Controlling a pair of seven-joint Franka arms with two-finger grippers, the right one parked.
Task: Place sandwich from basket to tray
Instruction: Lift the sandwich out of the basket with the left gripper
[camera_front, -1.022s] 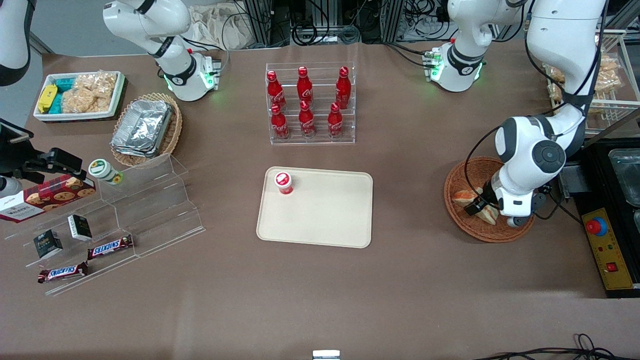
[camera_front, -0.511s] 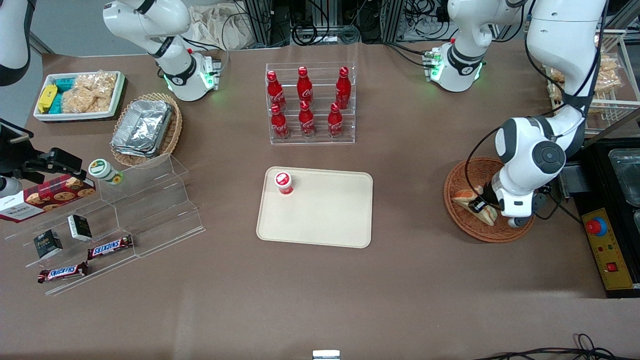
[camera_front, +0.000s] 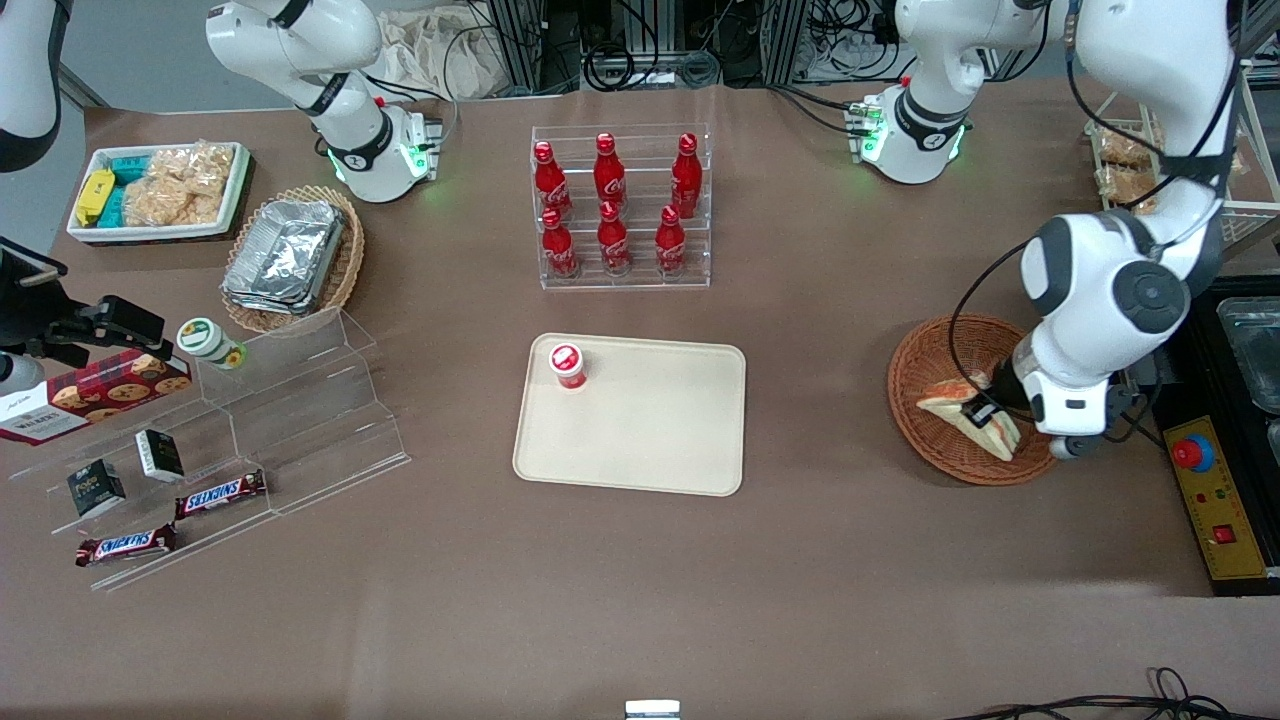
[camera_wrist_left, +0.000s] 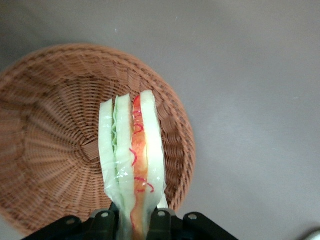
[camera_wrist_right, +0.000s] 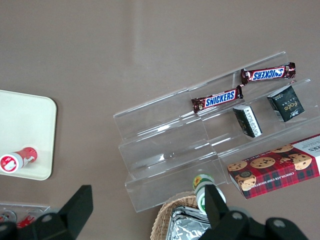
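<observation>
My left gripper (camera_front: 992, 414) is shut on the sandwich (camera_front: 968, 417), a pale bread wedge with an orange-red and green filling. It holds the wedge lifted just above the reddish-brown wicker basket (camera_front: 930, 448). The wrist view shows the sandwich (camera_wrist_left: 131, 155) standing on edge between the black fingers (camera_wrist_left: 160, 221) of the gripper (camera_wrist_left: 132, 220), and nothing lies in the basket (camera_wrist_left: 55, 150) beneath. The cream tray (camera_front: 660, 440) lies flat at the table's middle, well away toward the parked arm's end from the basket.
A small red bottle (camera_front: 567, 365) stands on a corner of the tray. A rack of red bottles (camera_front: 620, 210) stands farther from the camera than the tray. A yellow control box with a red button (camera_front: 1195, 455) sits beside the basket. Clear steps with snacks (camera_front: 220, 440) are toward the parked arm's end.
The left arm has risen and shifted slightly toward its own end of the table. It has lifted the sandwich off the basket floor.
</observation>
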